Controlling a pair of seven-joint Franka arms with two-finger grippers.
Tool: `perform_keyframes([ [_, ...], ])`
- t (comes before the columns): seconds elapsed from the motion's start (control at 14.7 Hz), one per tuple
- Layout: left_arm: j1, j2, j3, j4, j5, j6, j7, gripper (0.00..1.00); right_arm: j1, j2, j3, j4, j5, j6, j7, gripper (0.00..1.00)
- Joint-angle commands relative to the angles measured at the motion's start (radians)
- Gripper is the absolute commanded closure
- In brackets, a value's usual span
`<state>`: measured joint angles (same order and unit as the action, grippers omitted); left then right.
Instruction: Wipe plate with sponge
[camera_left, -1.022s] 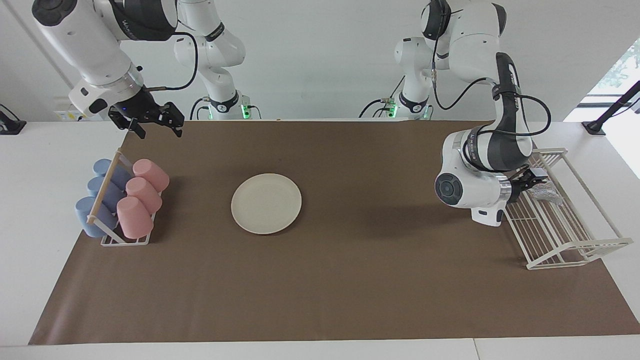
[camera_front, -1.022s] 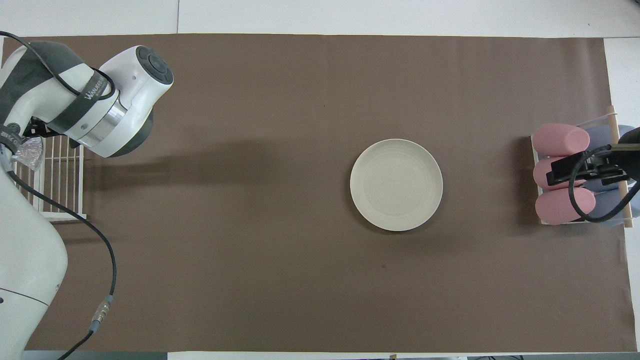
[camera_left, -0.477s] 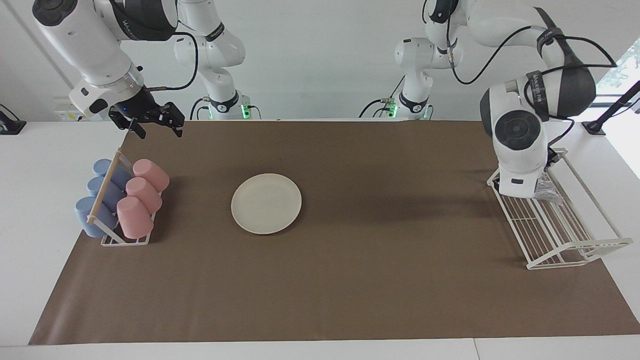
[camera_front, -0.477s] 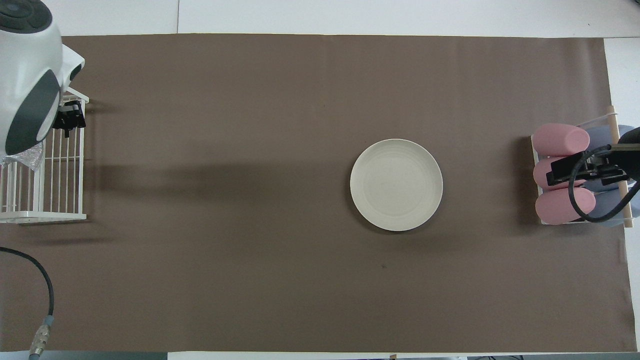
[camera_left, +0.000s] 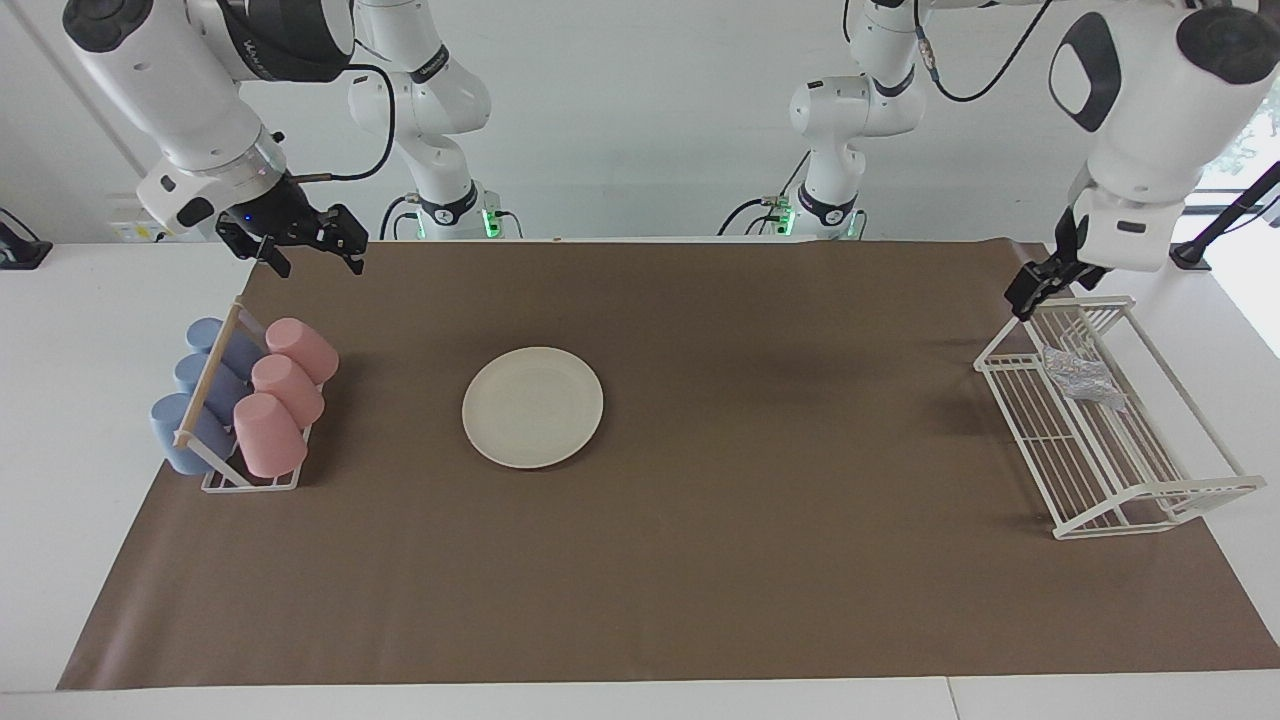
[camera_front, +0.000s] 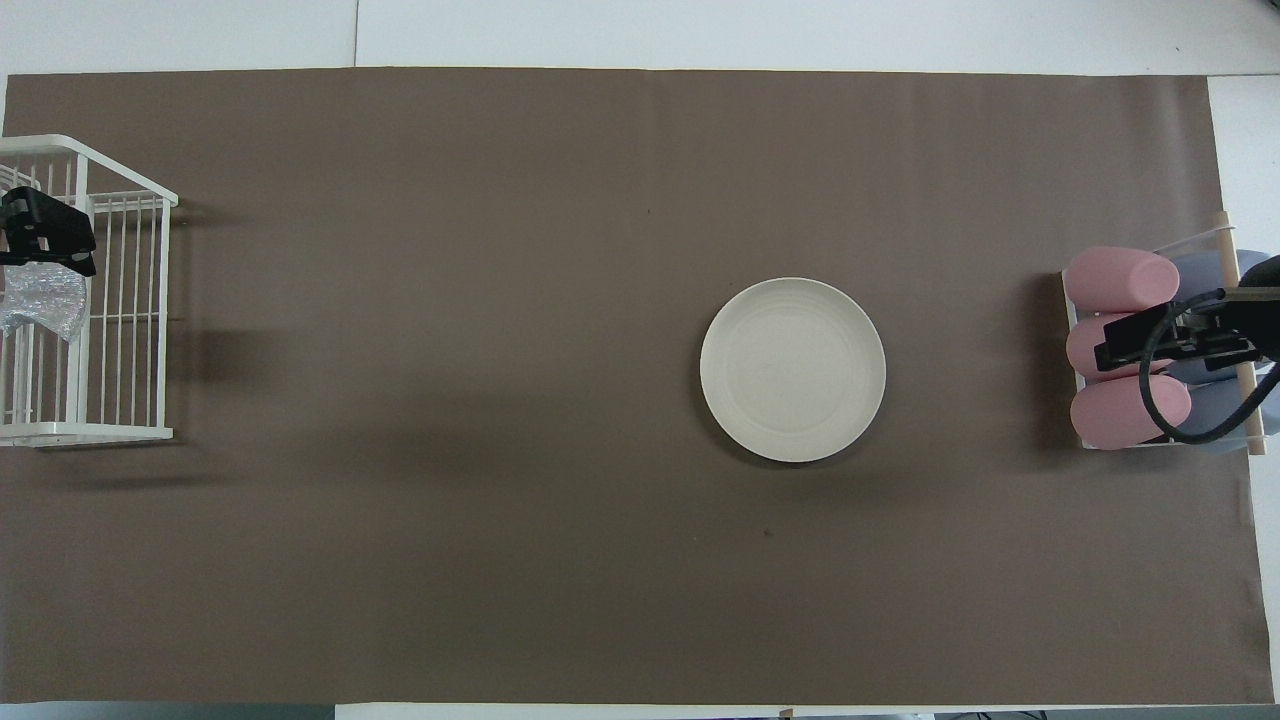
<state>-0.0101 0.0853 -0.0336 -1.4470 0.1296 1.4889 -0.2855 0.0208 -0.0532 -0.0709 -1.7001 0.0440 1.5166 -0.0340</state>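
Left gripper: raised over wire rack, empty; finger state unclear.
Sponge: below it, lying in rack.
Plate: mid-mat, well apart.
Right gripper: waiting above cup rack, fingers spread.
Risk: mesh snagging wires on pickup.

Readable text: almost none.
Small pale lettering runs along the right arm's black upper band, too small to make out.

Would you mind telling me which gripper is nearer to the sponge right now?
The left gripper: it hangs just above the rack where the sponge lies. The right gripper waits above the cups.
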Motion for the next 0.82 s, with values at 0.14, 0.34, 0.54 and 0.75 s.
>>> perform_keyframes([
  [0.14, 0.012, -0.133, -0.008, -0.163, -0.145, -0.003, 0.117, 0.00, -0.009, -0.008, 0.006, -0.010, -0.015, 0.016, 0.000, 0.00],
  [0.34, 0.038, -0.177, -0.017, -0.268, -0.220, 0.094, 0.154, 0.00, -0.007, -0.007, 0.008, -0.006, -0.015, 0.017, -0.009, 0.00],
  [0.54, 0.029, -0.164, -0.011, -0.259, -0.216, 0.097, 0.154, 0.00, -0.005, -0.005, 0.008, 0.014, -0.016, 0.019, -0.004, 0.00],
  [0.75, 0.022, -0.119, -0.028, -0.136, -0.106, -0.027, 0.154, 0.00, 0.005, -0.008, 0.020, 0.072, -0.082, 0.017, -0.001, 0.00],
])
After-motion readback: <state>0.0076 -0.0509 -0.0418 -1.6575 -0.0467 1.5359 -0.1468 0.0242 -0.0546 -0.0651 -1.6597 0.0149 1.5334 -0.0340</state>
